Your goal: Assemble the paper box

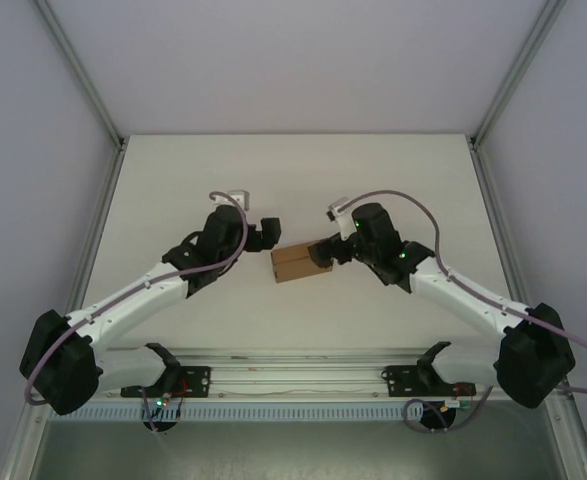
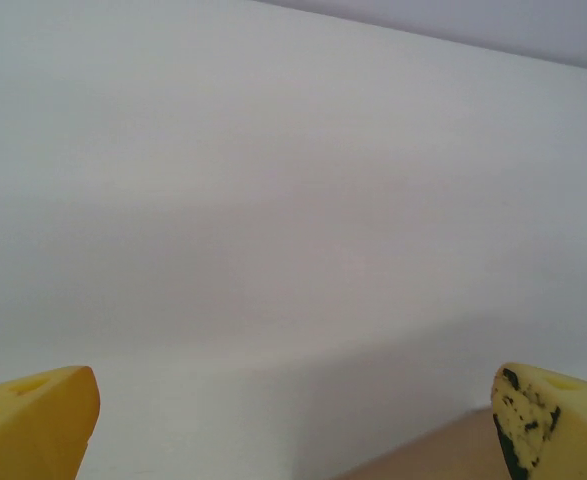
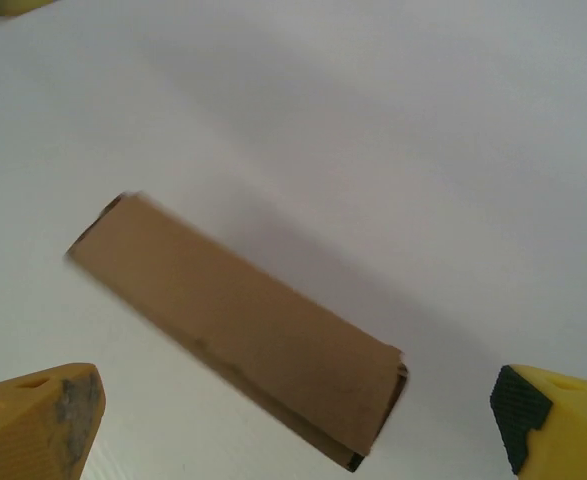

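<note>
Jaws of the left gripper (image 1: 263,235): apart, nothing between them. The left wrist view has the two yellow fingertips (image 2: 35,425) at opposite lower corners, with white desk (image 1: 373,180) and a brown strip seen through the gap.

Jaws of the right gripper (image 1: 323,250): apart, clamped on nothing. The right wrist view has its fingertips (image 3: 553,420) wide to either side, and the cardboard lies ahead of and between them.

Item: paper box (image 1: 295,262), plain brown cardboard.
- Form: a small flat rectangular shape, lying flat on the desk near its middle.
- Position: between the two grippers. The left gripper is just beside the box's far-left corner. The right gripper is at its right end, and whether it touches there cannot be told from above.
- Detail, right wrist view: the box (image 3: 243,325) lies slantwise. Its lower right end shows a dark, layered edge. Whether a flap there is tucked or loose cannot be told.
- Detail, left wrist view: a brown strip at the bottom edge, probably the same box.

Step in hand (judged): both arms are poised at the box ends with neither gripping, so this reads as positioning for a fold or tuck on an end. The body looks already folded, so the task seems well along.

Next move calls for (judged):
- One gripper to steady the box while the other works the end.
- Light pressure, because thin cardboard slides easily on a smooth desk and creases if pinched hard.

Count:
- Paper box, one.
- Arms, two.
- Grippers, two.
- Yellow fingertips, two in each wrist view.
- Desk, one.
</note>
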Available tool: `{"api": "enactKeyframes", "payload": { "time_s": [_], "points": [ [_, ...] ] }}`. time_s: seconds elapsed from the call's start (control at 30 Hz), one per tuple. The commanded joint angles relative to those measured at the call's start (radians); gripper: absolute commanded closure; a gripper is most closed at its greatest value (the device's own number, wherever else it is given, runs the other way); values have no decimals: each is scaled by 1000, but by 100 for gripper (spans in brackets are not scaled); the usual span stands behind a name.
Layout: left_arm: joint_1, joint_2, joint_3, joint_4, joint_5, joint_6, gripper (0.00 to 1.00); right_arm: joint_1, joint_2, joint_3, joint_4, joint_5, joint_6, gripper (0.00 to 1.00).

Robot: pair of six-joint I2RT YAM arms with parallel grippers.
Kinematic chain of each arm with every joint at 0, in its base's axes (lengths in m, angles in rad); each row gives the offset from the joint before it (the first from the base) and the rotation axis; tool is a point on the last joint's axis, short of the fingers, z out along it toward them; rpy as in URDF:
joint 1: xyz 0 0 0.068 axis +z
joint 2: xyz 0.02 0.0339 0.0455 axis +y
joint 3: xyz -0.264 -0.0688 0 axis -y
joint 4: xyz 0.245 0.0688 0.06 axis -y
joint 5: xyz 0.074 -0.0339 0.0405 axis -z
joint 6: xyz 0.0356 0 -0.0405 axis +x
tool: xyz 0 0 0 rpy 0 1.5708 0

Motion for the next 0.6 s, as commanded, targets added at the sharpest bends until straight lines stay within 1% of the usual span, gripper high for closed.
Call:
{"api": "enactKeyframes", "payload": {
  "time_s": [0.0, 0.03, 0.1, 0.17, 0.27, 0.4, 0.5, 0.57],
  "points": [
    [45, 0, 7, -91, -70, 15, 0, 7, 77, 124, -294, -160, -447, 0],
    [56, -5, -3, -85, -69, 20, 0, 9, 115, 169, -359, -173, -534, 0],
    [74, -19, -17, -88, -72, 18, 0, 22, 186, 238, -440, -148, -621, 0],
    [97, -37, -32, -93, -77, 12, 0, 32, 266, 300, -476, -99, -658, 0],
    [128, -60, -61, -82, -71, 7, 0, 51, 374, 363, -465, -16, -679, 1],
    [153, -62, -72, -77, -53, 14, 0, 71, 497, 457, -524, 24, -711, 8],
    [160, -54, -74, -76, -44, 18, 0, 90, 556, 484, -512, 74, -712, 13],
    [162, -51, -77, -70, -36, 19, 0, 101, 573, 469, -454, 115, -692, 22]
  ]
}}
